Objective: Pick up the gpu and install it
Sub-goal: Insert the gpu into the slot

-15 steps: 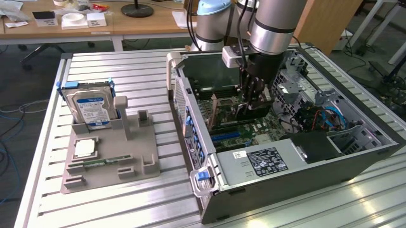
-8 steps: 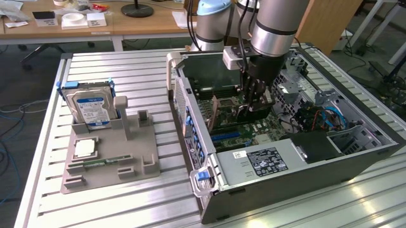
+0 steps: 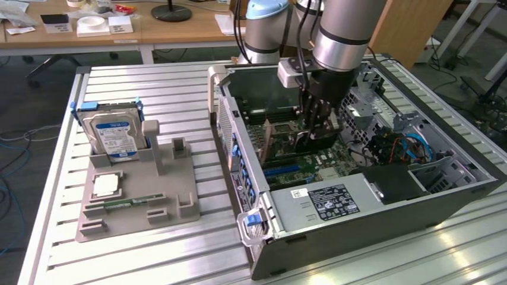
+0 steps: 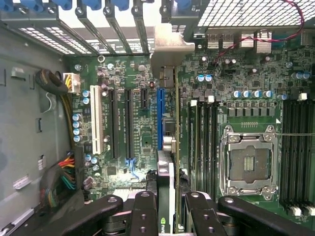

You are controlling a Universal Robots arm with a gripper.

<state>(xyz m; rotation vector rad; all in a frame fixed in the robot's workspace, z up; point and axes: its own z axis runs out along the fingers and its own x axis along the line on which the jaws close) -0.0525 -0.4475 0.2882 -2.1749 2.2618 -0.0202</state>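
— Where's the gpu (image 4: 170, 142)?
— Inside the open computer case (image 3: 380, 208). The gripper (image 3: 317, 127) is clamped on it, a finger on either side. The card stands on edge over the motherboard (image 4: 138, 137), right beside the blue slot (image 4: 160, 115).
— Seated?
— Can't tell from here.
— And the count?
— One gpu, one blue slot, one white slot (image 4: 97, 118). On the grey tray (image 3: 135, 222), at the exterior view's left, there's one hard drive (image 3: 113, 135) upright and one memory stick (image 3: 119, 203) lying flat.
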